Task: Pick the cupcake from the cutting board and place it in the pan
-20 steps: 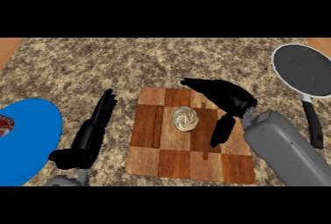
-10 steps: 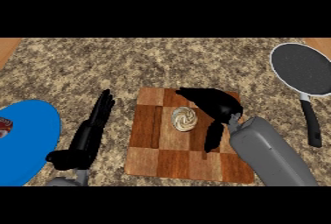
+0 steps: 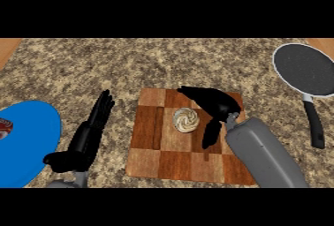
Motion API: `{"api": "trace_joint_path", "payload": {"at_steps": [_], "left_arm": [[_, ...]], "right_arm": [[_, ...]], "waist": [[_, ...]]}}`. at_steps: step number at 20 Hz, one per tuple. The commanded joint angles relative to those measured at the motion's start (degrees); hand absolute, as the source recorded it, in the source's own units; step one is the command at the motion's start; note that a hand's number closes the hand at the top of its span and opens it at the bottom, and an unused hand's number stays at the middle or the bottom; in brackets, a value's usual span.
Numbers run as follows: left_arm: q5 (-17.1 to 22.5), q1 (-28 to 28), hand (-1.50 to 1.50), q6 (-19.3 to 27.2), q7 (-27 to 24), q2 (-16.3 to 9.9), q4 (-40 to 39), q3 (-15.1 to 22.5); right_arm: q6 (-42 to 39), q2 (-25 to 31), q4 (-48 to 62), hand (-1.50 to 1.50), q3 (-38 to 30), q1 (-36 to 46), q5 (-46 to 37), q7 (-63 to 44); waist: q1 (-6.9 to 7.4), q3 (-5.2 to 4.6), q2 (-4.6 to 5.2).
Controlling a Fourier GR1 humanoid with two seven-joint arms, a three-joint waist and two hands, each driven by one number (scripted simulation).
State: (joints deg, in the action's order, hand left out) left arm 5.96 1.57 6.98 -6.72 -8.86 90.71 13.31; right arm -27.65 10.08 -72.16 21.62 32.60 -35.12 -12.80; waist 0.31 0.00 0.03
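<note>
A cupcake (image 3: 185, 120) with pale swirled frosting sits near the middle of the checkered wooden cutting board (image 3: 157, 150). My right hand (image 3: 213, 104) hovers over the board just right of the cupcake, open, with fingers arching past its far side and the thumb hanging down at its right. The cupcake shows between them and stands on the board. The dark pan (image 3: 305, 69) with a pale rim lies at the far right, its black handle pointing toward me. My left hand (image 3: 88, 137) rests open on the counter left of the board, fingers straight.
A blue plate (image 3: 29, 141) lies at the left edge with a small red and white item (image 3: 3, 126) on it. The speckled stone counter (image 3: 130, 66) stretches behind the board. Wooden strips show at the far corners.
My right hand has moved left over the board and closed in on the cupcake from its right. The cupcake, pan and left hand stay where they were.
</note>
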Motion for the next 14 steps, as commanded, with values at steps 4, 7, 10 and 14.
{"api": "trace_joint_path", "payload": {"at_steps": [4, 7, 10, 14], "left_arm": [[-1.7, -1.1, 0.00, -0.7, -2.5, 1.6, -2.2, -1.5], [-2.1, -1.6, 0.00, -1.7, 1.2, 1.2, 1.7, -1.4], [-2.7, -0.7, 0.00, -1.6, 0.6, 2.6, 0.0, -2.0], [-3.9, -1.4, 0.00, -0.1, 1.1, 4.0, 1.7, -0.3]], "right_arm": [[5.3, -5.9, 9.4, -1.50, 0.0, 1.2, -6.9, 3.6], [1.6, -6.8, 12.1, -1.50, -3.7, 4.6, -6.4, 2.1], [3.2, -7.5, 14.6, -1.50, -3.4, 2.6, -8.7, 4.1], [2.9, -5.4, 16.1, 1.50, 2.5, 2.5, -12.8, 10.8]], "waist": [[0.11, 0.00, 0.04], [0.15, 0.00, -0.01], [0.06, 0.00, 0.00], [0.22, 0.01, 0.01]]}}
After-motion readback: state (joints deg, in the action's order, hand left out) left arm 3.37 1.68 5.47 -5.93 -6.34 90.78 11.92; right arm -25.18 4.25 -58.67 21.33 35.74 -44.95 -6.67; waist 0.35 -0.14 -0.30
